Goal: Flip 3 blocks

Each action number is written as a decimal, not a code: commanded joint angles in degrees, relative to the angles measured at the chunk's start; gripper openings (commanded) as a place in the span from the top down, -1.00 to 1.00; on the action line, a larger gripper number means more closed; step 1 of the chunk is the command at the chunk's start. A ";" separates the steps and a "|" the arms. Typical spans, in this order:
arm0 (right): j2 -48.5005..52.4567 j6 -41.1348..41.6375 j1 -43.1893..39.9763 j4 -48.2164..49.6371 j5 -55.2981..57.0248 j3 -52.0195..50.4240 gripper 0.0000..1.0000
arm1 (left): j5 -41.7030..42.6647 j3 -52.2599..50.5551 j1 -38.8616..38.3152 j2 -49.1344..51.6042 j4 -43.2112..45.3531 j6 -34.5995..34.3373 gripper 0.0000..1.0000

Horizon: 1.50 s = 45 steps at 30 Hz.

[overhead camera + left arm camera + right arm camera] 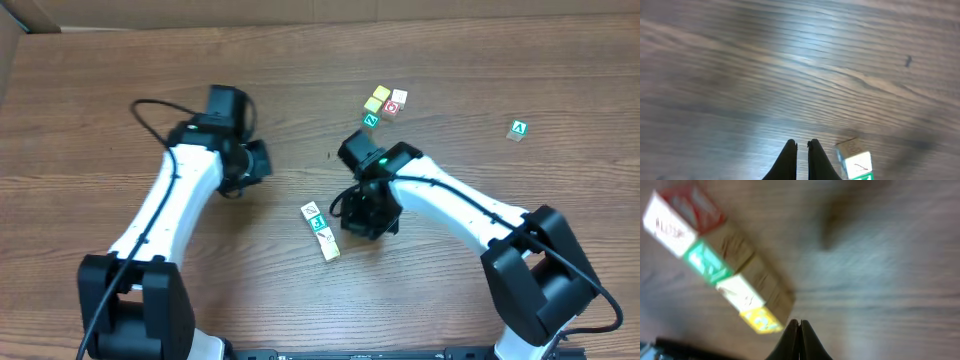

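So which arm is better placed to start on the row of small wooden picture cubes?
Probably right. The right arm's fingers, shut, hang beside the row of small wooden picture cubes, large in its wrist view. The left arm's fingers, shut, are farther off, with only two cubes at their view's edge.

The blocks (320,230) show white, teal and pale-yellow faces; the worktop (100,100) is brown wood grain; the far-right cube (518,129), green.

Wooden blocks (320,230) lie on grained wood table (120,60).
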 commanded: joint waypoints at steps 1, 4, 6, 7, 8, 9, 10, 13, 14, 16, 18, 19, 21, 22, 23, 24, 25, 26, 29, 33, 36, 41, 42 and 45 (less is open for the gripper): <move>-0.92 -0.31 -1.95 1.29 2.89 0.11 0.92 | 7.10 1.57 7.34 0.24 -1.29 -1.03 0.92; -0.92 2.16 -1.40 2.38 2.69 -1.99 0.92 | 11.63 1.57 12.09 0.26 -1.75 -0.24 0.92; -0.92 2.14 -0.55 1.84 2.25 -2.60 0.92 | 12.09 1.57 12.63 0.28 -2.34 2.54 0.92; -0.92 2.12 0.04 1.44 2.29 -2.64 0.92 | 11.17 1.55 12.50 0.28 -2.75 3.34 0.92; -0.92 1.95 0.50 1.42 2.29 -2.64 0.92 | 10.19 1.51 12.15 0.31 -2.97 3.69 0.92; -0.92 1.95 0.98 1.51 2.29 -2.64 0.92 | 9.05 1.33 11.63 0.31 -2.97 3.98 0.92; -0.92 1.97 1.38 1.60 2.27 -2.64 0.92 | 8.33 1.14 11.04 0.31 -2.91 4.00 0.92; -0.92 1.97 2.23 1.14 2.25 -2.75 0.92 | 7.48 0.35 8.39 0.33 -2.40 3.96 0.92; -0.92 1.99 2.49 0.61 2.23 -2.86 0.92 | 7.43 0.00 7.34 0.33 -2.19 3.93 0.92; -0.92 2.01 3.28 0.17 2.21 -3.45 0.92 | 7.32 -1.14 5.14 0.37 -0.74 3.63 0.92; -0.92 1.99 4.46 0.13 1.68 -4.17 0.92 | 7.28 -2.54 3.32 0.50 1.64 3.21 0.92; -0.92 1.97 5.22 0.20 1.05 -4.55 0.92 | 7.30 -3.15 2.43 0.79 2.86 2.97 0.92; -0.92 1.95 6.71 0.20 0.28 -4.98 0.92 | 7.54 -3.69 0.94 1.95 4.59 2.82 0.92; -0.92 1.77 7.54 0.13 0.31 -5.03 0.92 | 8.35 -3.69 0.11 3.02 5.31 2.84 0.92; -0.92 0.76 8.41 0.09 0.35 -5.03 0.92 | 9.68 -3.69 -0.50 4.09 5.92 2.99 0.92; -0.92 0.09 9.22 0.07 0.37 -5.03 0.92 | 11.30 -3.65 -0.96 5.18 6.40 3.74 0.92; -0.92 -0.04 10.01 -0.15 0.81 -5.03 0.92 | 13.35 -3.41 -1.38 6.60 6.80 4.70 0.92; -0.92 0.00 10.93 -0.66 1.90 -5.03 0.92 | 14.97 -2.75 -1.70 8.24 6.62 5.31 0.92; -1.92 0.68 13.07 -2.45 7.45 -5.03 0.92 | 14.95 2.73 -1.95 13.62 1.90 5.97 0.92; -6.05 0.68 15.91 -0.96 10.47 -5.07 0.92 | 13.40 16.17 -2.08 20.57 -10.23 7.65 0.92; -8.98 3.08 19.56 3.08 15.87 -5.49 0.92 | 10.43 25.38 -3.23 24.76 -17.92 7.85 0.92; -9.64 12.26 28.52 4.52 30.77 -6.01 0.92 | 9.66 28.13 -5.77 26.64 -18.78 7.76 0.92; -9.64 12.46 30.32 4.55 31.82 -6.19 0.92 | 9.18 28.13 -6.43 26.64 -18.75 7.76 0.92; -9.64 13.14 34.32 3.91 34.88 -6.45 0.92 | 8.20 28.13 -8.37 26.64 -18.29 7.45 0.92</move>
